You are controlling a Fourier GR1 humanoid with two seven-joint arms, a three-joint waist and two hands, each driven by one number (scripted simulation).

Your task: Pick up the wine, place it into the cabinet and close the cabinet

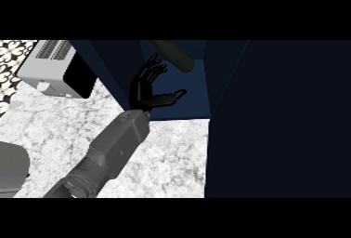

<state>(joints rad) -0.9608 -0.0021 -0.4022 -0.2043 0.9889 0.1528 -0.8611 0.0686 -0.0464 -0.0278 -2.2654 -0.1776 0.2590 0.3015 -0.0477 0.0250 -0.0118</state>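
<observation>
The wine bottle [173,55] shows as a dark olive, slanted shape inside the dark blue cabinet [193,95], near the top of the opening. My left hand [145,88] is at the cabinet's left edge, just below and left of the bottle, apart from it. It is open, fingers partly curled and bending to the right, thumb spread to the right, nothing held. Its grey forearm [113,148] comes in from the lower left. The cabinet's door [281,121] stands open as a large dark panel filling the right side. My right hand does not show.
A white and black appliance [56,69] stands on the marble counter [168,160] at the upper left, beside a patterned wall [12,58]. A grey rounded shape [10,169] sits at the lower left edge.
</observation>
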